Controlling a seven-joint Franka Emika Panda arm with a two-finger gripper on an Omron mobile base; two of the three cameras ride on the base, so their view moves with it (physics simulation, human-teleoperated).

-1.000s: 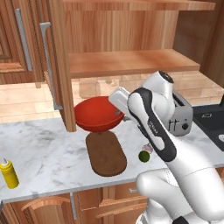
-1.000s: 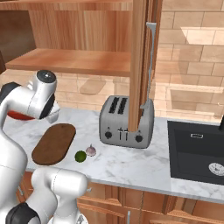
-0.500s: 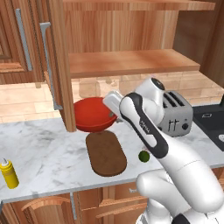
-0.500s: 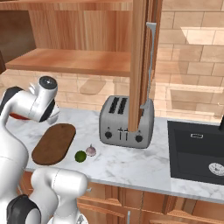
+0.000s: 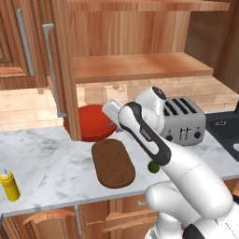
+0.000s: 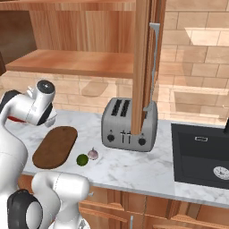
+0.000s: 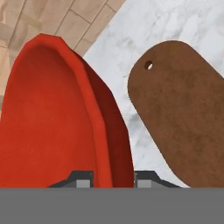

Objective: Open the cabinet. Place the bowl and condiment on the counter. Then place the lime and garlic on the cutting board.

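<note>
Gripper (image 7: pixel 106 178) pinches the red bowl's (image 5: pixel 91 122) rim beside the board (image 5: pixel 112 162); letting go while tilted could tip it onto that board

One wide glossy red bowl (image 5: pixel 91 122), one flat dark brown oval wooden cutting board (image 5: pixel 112 163), one small yellow squeeze bottle (image 5: pixel 9 184), one round dark green lime (image 6: pixel 82 159), one whitish-pink garlic bulb (image 6: pixel 93 154), one silver four-slot toaster (image 6: pixel 126 125), two bare wooden cabinet shelves (image 5: pixel 140 66).

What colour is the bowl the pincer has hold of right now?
Glossy red, inside and out. The bowl shows best in the hand view, its rim between the pincer tips.
</note>
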